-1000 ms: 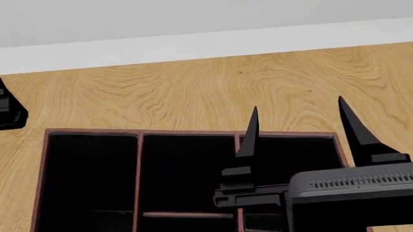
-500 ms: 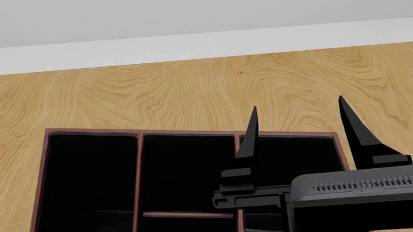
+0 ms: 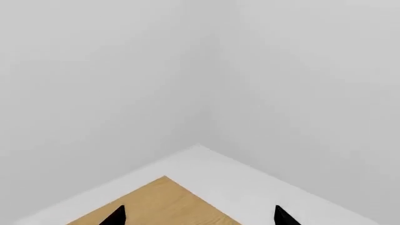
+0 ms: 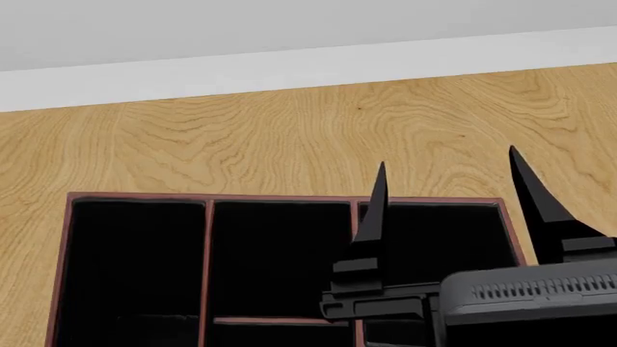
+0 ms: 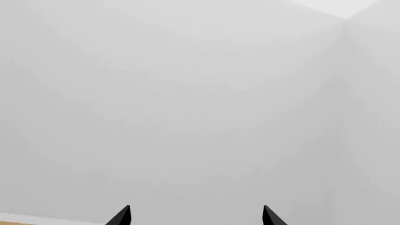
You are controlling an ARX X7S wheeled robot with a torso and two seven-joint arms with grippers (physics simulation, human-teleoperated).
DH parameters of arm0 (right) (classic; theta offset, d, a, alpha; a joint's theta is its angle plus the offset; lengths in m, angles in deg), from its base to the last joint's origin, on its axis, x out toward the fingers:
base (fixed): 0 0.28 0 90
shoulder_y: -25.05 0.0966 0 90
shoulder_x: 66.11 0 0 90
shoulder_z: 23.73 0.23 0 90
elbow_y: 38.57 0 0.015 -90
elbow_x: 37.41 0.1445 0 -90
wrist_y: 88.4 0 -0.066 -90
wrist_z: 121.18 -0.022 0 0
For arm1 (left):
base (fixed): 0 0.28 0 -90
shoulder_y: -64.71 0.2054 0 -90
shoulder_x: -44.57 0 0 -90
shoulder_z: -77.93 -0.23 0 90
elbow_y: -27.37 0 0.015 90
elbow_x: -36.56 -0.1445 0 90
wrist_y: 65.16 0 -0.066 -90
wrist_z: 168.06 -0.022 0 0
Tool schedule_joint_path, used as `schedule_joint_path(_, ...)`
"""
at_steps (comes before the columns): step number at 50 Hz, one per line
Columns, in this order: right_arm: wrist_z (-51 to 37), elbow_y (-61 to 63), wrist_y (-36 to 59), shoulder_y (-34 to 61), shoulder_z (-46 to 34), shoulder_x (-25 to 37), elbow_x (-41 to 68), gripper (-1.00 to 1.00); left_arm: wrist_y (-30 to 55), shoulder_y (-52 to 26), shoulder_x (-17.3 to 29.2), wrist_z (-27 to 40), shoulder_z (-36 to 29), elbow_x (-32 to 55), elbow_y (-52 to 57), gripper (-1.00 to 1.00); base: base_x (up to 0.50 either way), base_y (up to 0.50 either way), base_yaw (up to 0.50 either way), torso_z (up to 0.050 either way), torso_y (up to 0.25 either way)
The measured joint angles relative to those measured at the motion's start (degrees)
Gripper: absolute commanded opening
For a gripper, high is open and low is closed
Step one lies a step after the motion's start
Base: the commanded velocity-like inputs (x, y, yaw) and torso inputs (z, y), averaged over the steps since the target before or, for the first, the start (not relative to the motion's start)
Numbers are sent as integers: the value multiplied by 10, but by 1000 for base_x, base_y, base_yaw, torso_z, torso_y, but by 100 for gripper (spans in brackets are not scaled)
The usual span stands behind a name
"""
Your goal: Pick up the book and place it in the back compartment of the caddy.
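The caddy is a dark-red box with a black inside and thin red dividers, low in the head view on the wooden table. My right gripper hovers over the caddy's right back cell, fingers pointing away, open and empty. The right wrist view shows only its two fingertips wide apart against a pale wall. My left gripper is out of the head view; its wrist view shows its tips wide apart with nothing between them, over a table corner. The book is out of view.
Bare wooden tabletop stretches behind the caddy to a white strip along the far edge. The left wrist view shows a corner of the tabletop with white border and grey walls beyond.
A dark part of the left arm at the head view's left edge a second ago has left the view. The right gripper has sunk slightly in the picture.
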Motion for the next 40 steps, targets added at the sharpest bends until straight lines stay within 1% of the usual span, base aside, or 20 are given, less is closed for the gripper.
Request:
schedule_joint_path(9,1,1,-4,5,2,4,4,100,7,-39,11,8,-23,-2,-81,100,0,0,0,0,0)
schedule_joint_path(20,-7,17,21,17,-6,8,0,100,50,-28,26,0,-43,7,-118,100,0,0,0,0,0)
schedule_joint_path(29,-14,27,42,25,-11,10,-2,100,99,-1,38,9,-16,20,-130,100,0,0,0,0,0)
schedule_joint_path(40,-18,24,43,28,-13,11,-1,100,132,37,49,24,34,25,-135,100,0,0,0,0,0)
